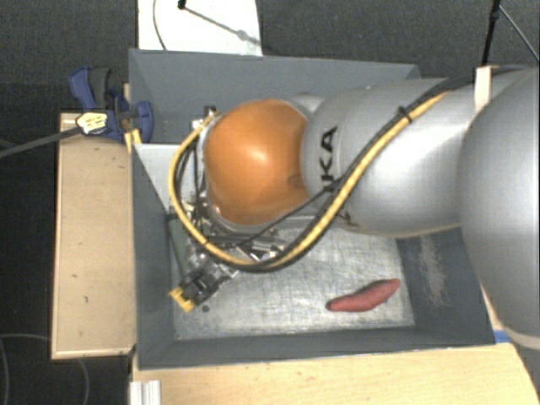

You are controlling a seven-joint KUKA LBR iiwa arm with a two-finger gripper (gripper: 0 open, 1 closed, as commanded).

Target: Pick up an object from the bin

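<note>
The gripper (196, 287) is hanging low by the bin's (295, 348) left wall, under the orange cover (253, 160). Whether it is apart or together I cannot tell, since the wrist and cable (329, 209) are hiding most of it.

1 red piece (364, 296), long and tapered, is lying flat on the floor well to the gripper's right, with nothing touching it. It is looking light and perhaps soft, so a hold across its narrow middle is seeming safest.

Nothing is standing between it and the gripper. The front wall is running near it, leaving less room on that side.
</note>
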